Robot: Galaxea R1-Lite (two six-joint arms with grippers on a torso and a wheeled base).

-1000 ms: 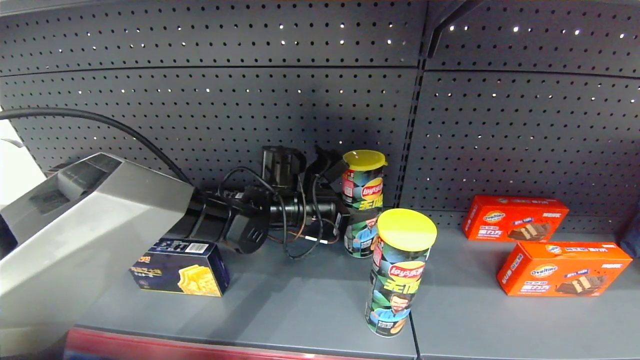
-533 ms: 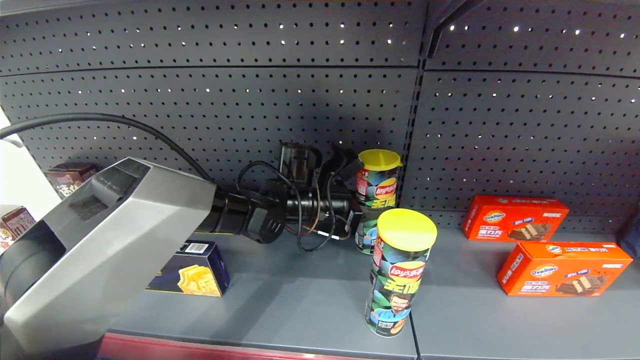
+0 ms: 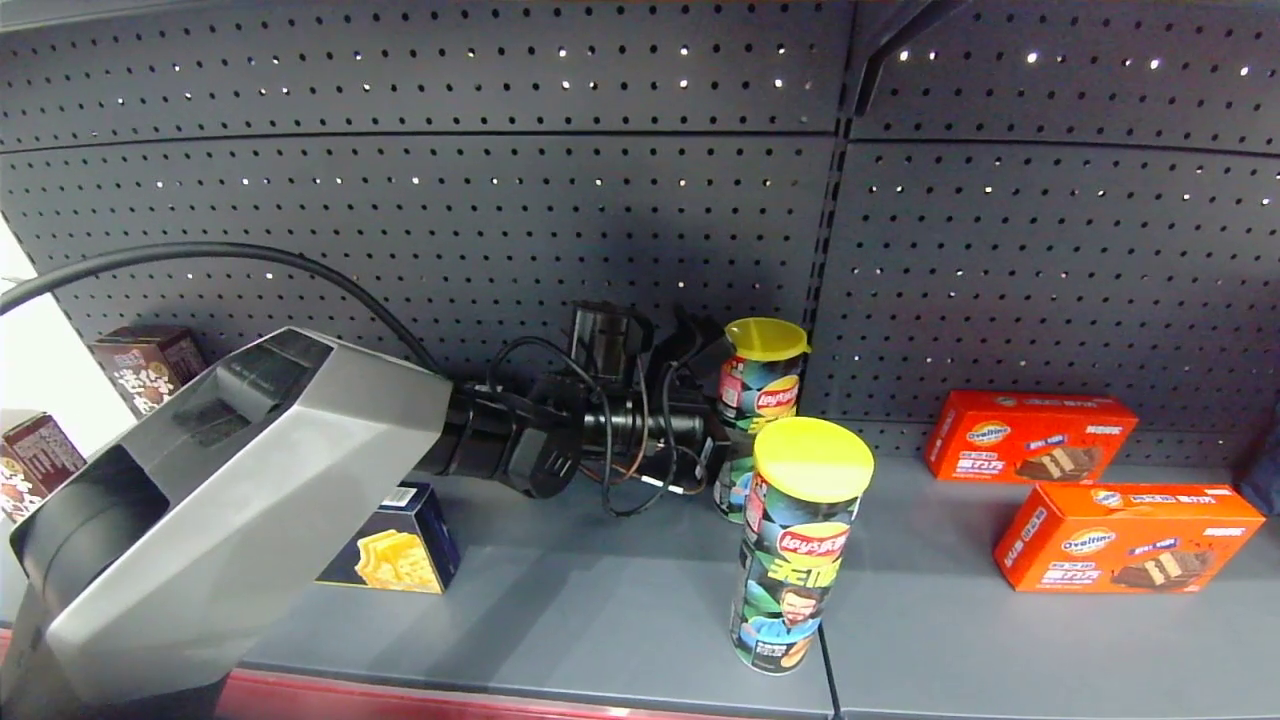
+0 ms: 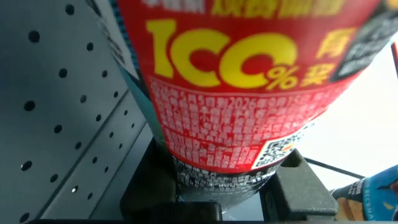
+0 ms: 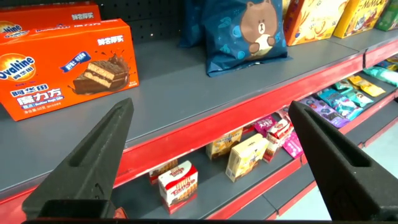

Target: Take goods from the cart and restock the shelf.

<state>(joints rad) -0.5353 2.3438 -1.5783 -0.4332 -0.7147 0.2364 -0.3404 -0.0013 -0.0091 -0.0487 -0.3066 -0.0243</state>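
We moved the chip can (image 3: 765,372), clamped in our left gripper (image 3: 720,415), right and down behind the front can (image 3: 800,545), so it looked nearly shelved; our right gripper (image 5: 210,107) stood open.

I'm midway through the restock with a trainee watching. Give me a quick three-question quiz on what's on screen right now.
1. True or false: the left gripper is shut on the rear chip can.
2. Pick one: the right gripper is A) open and empty, B) shut on a box, C) shut on a bag.
3. Fill in: in the head view, to the right of the front chip can, ___ orange boxes lie on the shelf.
Key: 1 true; 2 A; 3 two.
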